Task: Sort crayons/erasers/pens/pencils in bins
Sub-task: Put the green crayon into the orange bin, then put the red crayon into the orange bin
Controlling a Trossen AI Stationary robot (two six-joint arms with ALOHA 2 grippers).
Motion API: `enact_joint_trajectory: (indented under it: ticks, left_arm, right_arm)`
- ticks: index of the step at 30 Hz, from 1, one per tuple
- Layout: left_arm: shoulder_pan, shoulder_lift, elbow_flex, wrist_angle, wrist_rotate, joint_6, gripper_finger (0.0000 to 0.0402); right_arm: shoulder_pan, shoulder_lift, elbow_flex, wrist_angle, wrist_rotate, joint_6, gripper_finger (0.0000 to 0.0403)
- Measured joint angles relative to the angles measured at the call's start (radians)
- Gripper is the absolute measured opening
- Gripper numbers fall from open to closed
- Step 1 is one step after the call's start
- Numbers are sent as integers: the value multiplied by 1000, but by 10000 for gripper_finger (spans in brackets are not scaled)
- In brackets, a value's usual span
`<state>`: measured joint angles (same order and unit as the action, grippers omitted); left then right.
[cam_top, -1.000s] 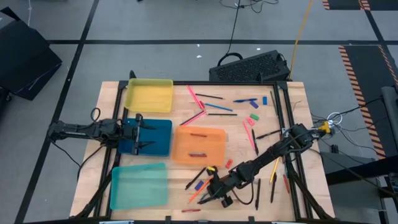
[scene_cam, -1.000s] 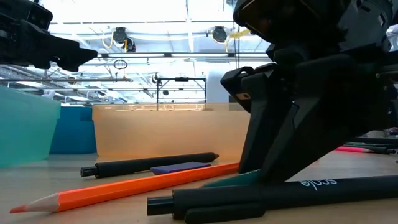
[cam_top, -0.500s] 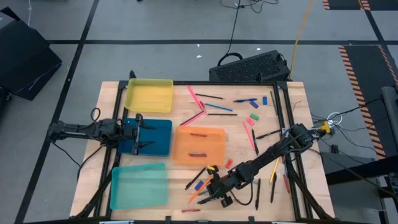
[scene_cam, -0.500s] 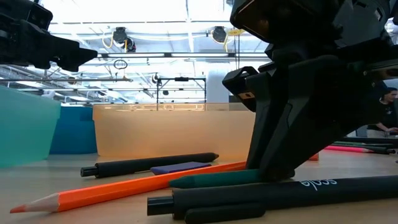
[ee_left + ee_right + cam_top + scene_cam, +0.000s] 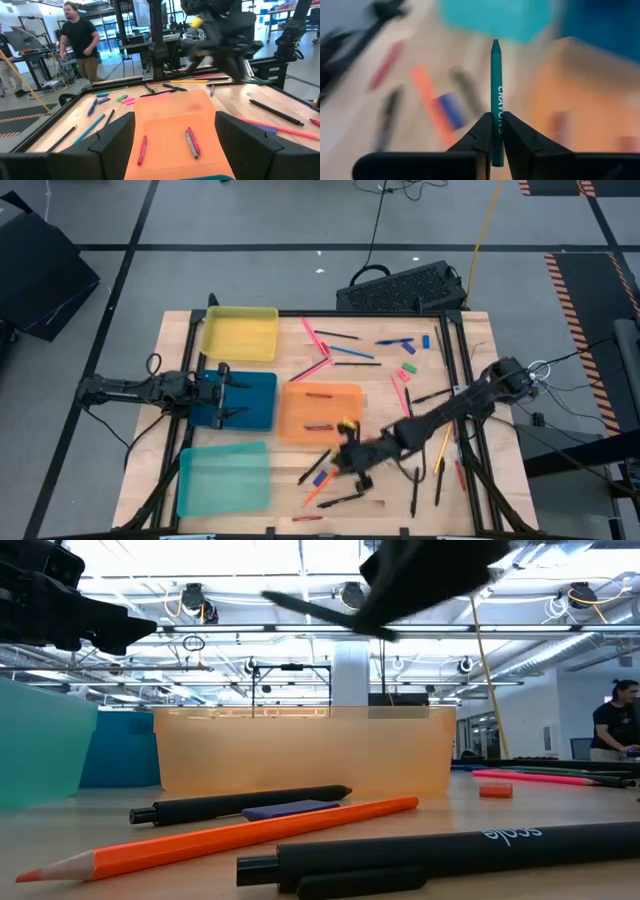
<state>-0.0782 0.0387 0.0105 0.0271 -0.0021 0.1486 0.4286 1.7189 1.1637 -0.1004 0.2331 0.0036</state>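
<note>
The right gripper (image 5: 495, 134) pinched a short teal-green wax crayon (image 5: 495, 95), its two dark fingers (image 5: 479, 135) pressed against the stick's lower part so that the pointed tip stood clear beyond them. White lettering reading CRAYONS ran along the barrel. Only the right wrist view showed this grip and the print; from overhead the right gripper (image 5: 352, 455) was a dark blur raised above the wooden table (image 5: 480, 350), just beside the near right corner of the shallow orange plastic bin (image 5: 322, 412), and the crayon itself could not be made out there.

The level view showed the translucent wall of the orange bin (image 5: 300, 750), with a long orange pencil (image 5: 220, 838), a black pen (image 5: 240, 804) and a small dark blue eraser (image 5: 290, 809) lying in front of it.

The left gripper (image 5: 222, 397) hung over the dark blue plastic bin (image 5: 255, 400), fingers spread apart. Its wrist view looked into the orange bin (image 5: 170, 122) and showed three crayons there, two red and one grey (image 5: 189, 144).
</note>
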Motion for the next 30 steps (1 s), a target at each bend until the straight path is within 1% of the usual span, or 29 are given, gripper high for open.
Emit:
enact_joint_trajectory:
  ticks: [2,4,9,13,16,19,22,26,30]
  left_arm:
    - [0,0,0,0,0,0,274]
    - [0,0,0,0,0,0,273]
    - [0,0,0,0,0,0,274]
    - [0,0,0,0,0,0,274]
    - [0,0,0,0,0,0,274]
    - [0,0,0,0,0,0,273]
    - [0,0,0,0,0,0,274]
    - [0,0,0,0,0,0,274]
    - [0,0,0,0,0,0,273]
  right_arm:
    - [-57,-11,10,14,28,-14,31]
    - [-117,4,33,11,26,-15,31]
    - [-244,124,151,-61,-29,-59,31]
    - [-298,226,238,-143,-54,-92,31]
    - [-320,268,241,-155,-55,-95,31]
    - [-331,276,228,-159,-51,-77,35]
    - [-332,276,206,-180,-52,-71,57]
    - [-324,265,203,-198,-47,-72,108]
    - [-273,218,203,-195,-47,-122,150]
